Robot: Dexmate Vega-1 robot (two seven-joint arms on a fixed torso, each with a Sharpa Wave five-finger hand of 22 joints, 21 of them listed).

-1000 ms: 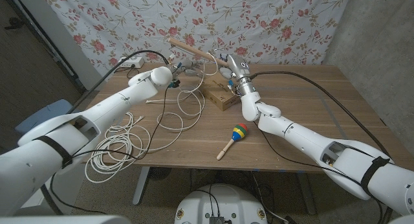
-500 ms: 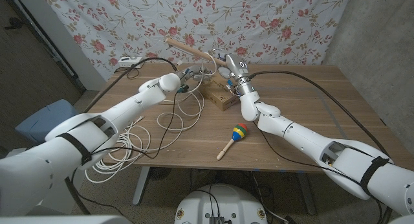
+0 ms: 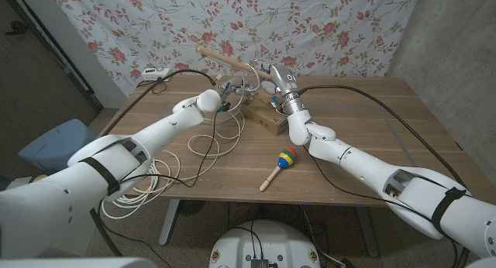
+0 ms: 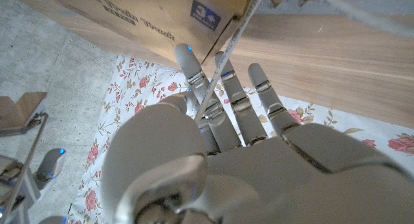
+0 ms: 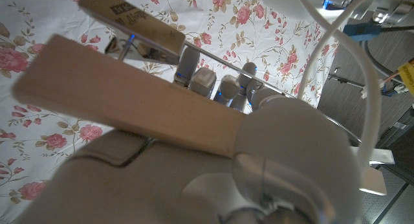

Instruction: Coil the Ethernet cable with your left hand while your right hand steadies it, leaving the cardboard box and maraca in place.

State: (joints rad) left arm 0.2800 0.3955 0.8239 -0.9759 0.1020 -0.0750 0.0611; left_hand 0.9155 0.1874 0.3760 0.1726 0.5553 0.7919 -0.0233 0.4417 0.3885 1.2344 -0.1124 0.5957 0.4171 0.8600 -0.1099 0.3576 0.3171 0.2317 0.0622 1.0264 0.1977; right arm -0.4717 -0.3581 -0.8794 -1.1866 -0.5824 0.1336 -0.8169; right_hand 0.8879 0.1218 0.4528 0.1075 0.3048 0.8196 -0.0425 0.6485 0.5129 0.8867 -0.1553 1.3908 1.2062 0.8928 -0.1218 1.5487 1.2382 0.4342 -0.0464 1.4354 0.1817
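White cable (image 3: 143, 183) lies in loose loops at the tabletop's front left corner, and a strand climbs from there to the back middle, where both hands meet above the table (image 3: 364, 144). Left hand (image 3: 231, 94) is raised near the box (image 3: 262, 117); in the left wrist view its fingers (image 4: 226, 94) reach out nearly straight, with the strand running between two of them (whether they pinch it, I cannot tell). Right hand (image 3: 273, 80) is just beside it, over the box's back end, gripping a wooden stick (image 3: 226, 60) that juts toward the back left; the cable curves past this hand in the right wrist view. Maraca (image 3: 280, 163) lies toward the front edge, well apart from the box.
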